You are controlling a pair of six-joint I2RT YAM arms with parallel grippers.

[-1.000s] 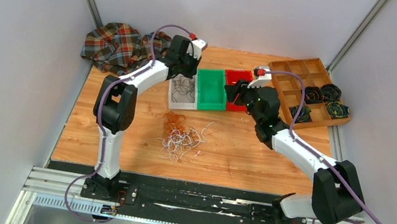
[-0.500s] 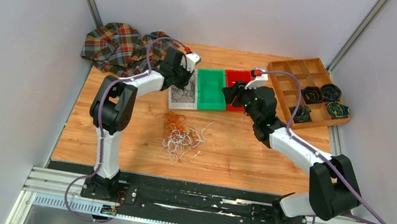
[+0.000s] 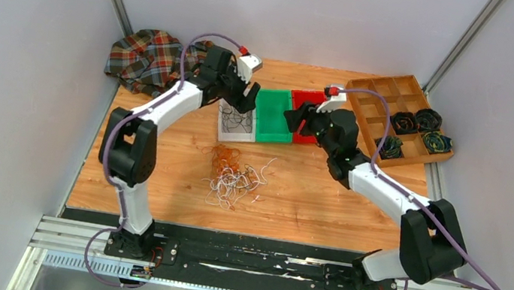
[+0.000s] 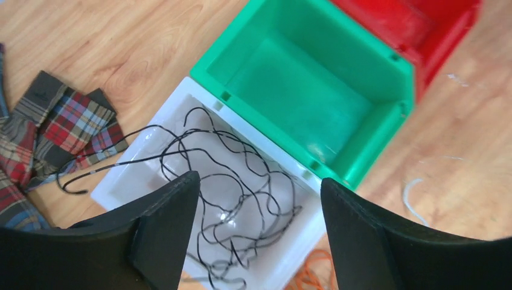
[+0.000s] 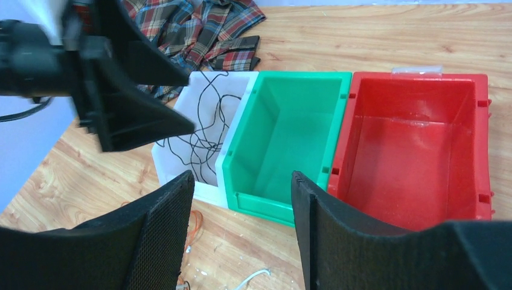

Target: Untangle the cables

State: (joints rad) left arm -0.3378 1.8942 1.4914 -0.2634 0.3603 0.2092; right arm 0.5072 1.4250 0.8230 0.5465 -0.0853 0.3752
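Hovering over the white bin, the left claw has its jaws spread wide with nothing between them; black cables lie looped inside that bin, right below it. The right claw hangs above the green bin, also wide open and empty. Orange and white cables sit tangled on the table, near the bins' front.

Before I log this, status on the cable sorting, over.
Left tool, right tool open, empty. Thin black wires in white plastic bin; orange and white wires bunched on wooden table. Nothing in the way.
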